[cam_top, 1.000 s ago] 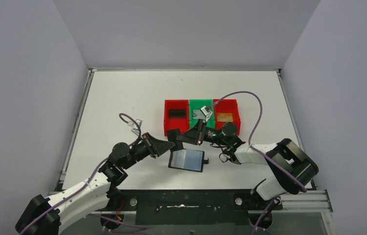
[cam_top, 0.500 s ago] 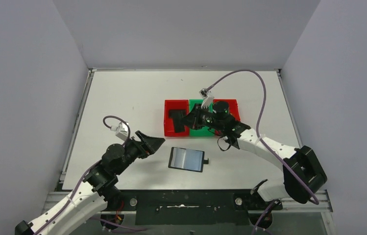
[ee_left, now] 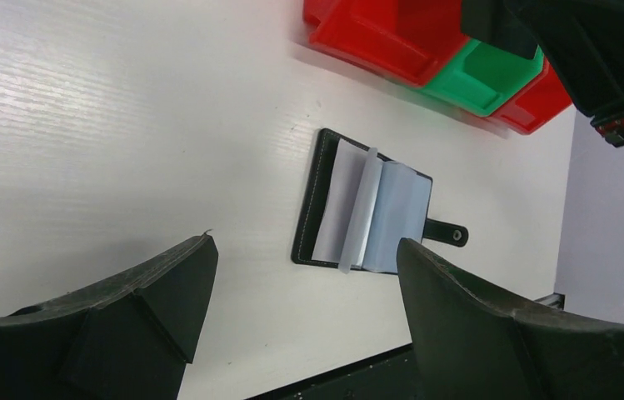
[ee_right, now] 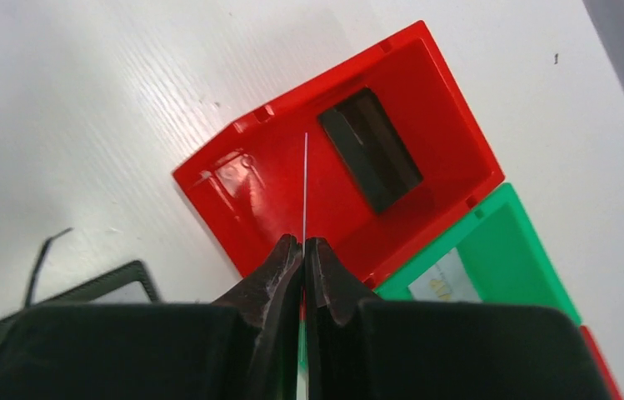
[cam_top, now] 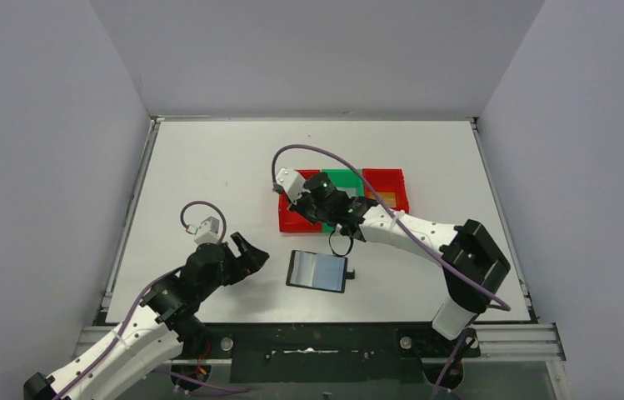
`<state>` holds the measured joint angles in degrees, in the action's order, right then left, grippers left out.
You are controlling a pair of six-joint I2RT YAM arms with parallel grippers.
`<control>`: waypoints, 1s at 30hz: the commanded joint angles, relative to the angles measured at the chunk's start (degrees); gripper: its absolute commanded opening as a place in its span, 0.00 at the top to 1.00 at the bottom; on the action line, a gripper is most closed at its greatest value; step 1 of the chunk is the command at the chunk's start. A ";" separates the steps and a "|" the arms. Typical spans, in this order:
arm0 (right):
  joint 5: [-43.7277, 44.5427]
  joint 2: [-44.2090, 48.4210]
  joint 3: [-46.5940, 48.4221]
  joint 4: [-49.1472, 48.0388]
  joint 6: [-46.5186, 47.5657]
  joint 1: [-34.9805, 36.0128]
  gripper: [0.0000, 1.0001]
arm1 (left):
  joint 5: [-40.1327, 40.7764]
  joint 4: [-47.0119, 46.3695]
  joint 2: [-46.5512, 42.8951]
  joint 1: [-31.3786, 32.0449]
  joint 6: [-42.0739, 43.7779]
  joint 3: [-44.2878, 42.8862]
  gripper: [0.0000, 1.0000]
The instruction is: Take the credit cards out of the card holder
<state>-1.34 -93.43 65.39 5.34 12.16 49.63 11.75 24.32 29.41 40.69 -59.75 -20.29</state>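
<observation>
The right arm has swung off the green side and across to the far-left bin, while the left arm has backed away from the wallet. Now the right end effector (ee_right: 302,243) is pinched tight on a thin pale credit card (ee_right: 305,179), seen edge-on and standing straight out from its tips. Directly beyond those tips sits the open red plastic bin (ee_right: 450,117), with a dark rectangular card (ee_right: 371,150) already lying flat inside, so a drop looks to be the step in hand. Beside it, to this end effector's right, is the green plastic bin (ee_right: 508,250), holding a pale card (ee_right: 441,279). The small flat black folding card holder (cam_top: 318,271) lies open on the white bench (cam_top: 208,167), back behind and to the left of the right end effector. The left end effector (cam_top: 253,250) is spread wide and empty, and the holder lies ahead of it between its fingers, fold line running away from it, strap tab on the right. It is free and near the holder. Plenty of bare bench surrounds the holder. Whether its grey-blue sleeves still hold cards, I can't tell.
</observation>
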 commanded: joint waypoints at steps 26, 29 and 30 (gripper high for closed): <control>2.50 -20.85 17.56 3.79 41.57 -3.37 1.00 | -1.19 3.87 -4.71 -0.52 -0.28 -2.03 0.20; 4.15 -22.08 17.54 1.32 42.68 -3.67 1.00 | -1.07 3.88 -4.96 -0.48 -0.28 -2.03 0.20; 4.47 -22.64 17.44 -0.02 42.83 -3.84 1.00 | -1.02 3.89 -4.98 -0.52 -0.36 -2.03 0.20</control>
<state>-0.58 -115.22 80.55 10.94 52.80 46.46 9.69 28.58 25.15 40.42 -59.90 -20.29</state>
